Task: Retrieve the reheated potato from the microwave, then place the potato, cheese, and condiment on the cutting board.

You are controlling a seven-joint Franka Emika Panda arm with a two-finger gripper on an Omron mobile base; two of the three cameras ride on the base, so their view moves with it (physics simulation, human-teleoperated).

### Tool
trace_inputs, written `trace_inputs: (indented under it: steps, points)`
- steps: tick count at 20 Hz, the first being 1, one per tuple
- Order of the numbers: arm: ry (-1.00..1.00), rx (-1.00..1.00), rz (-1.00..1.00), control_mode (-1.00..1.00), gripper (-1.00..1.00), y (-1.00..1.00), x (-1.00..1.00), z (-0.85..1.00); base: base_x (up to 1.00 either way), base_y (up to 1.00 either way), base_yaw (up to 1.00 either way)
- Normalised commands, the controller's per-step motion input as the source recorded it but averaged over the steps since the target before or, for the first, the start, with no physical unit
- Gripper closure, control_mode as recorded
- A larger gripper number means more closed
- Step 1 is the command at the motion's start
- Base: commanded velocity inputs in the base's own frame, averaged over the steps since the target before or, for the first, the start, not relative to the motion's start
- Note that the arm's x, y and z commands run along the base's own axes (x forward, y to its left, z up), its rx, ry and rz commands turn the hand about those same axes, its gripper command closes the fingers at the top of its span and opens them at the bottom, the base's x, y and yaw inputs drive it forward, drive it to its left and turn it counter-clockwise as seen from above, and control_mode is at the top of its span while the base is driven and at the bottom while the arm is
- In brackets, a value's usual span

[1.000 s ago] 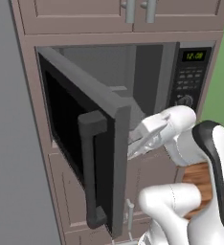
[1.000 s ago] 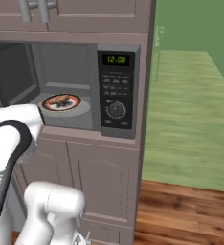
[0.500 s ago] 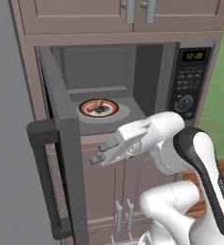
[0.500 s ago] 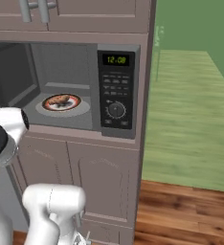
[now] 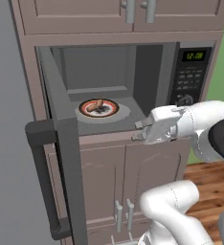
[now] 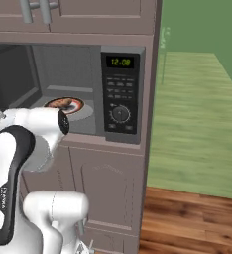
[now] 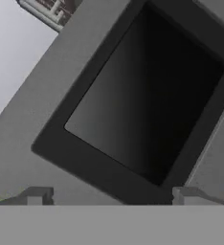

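Note:
The microwave point(image 5: 190, 76) stands with its door point(image 5: 65, 158) swung wide open to the left, edge-on in the left base view. Inside, a small brown potato point(image 5: 99, 103) lies on a round patterned plate point(image 5: 86, 112) on the turntable; the right base view shows the same potato point(image 6: 63, 102) left of the keypad point(image 6: 120, 94). My gripper point(image 5: 137, 131) hangs open and empty just outside the cavity's lower right front edge, right of the plate. In the hand view the gripper point(image 7: 111, 195) faces the door's black glass point(image 7: 147, 95). The cheese, condiment and cutting board are out of view.
Closed cabinet doors point(image 5: 133, 177) sit below the microwave and more cabinets point(image 5: 133, 12) above it. The door's dark bar handle point(image 5: 39, 186) juts out at the lower left. A wooden floor point(image 6: 187, 218) and green ground lie to the right.
The door has swung from partly open to fully open on the left. My open gripper has drawn back from the door, up and to the right, to the cavity's front edge.

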Motion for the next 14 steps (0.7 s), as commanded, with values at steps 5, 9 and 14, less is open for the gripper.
trace_inputs:
  steps: [5,9,14]
  points:
    - [0.0,-0.21,-0.44,-1.0,-1.0,-0.57,0.66,0.0,0.0,0.0,0.0]
    - [0.0,-0.25,-0.41,-1.0,-1.0,-0.16,0.95,0.0,0.0,0.0,0.0]
    - [0.0,-0.27,-0.35,-1.0,-1.0,0.0,0.99,0.0,0.0,0.0,0.0]
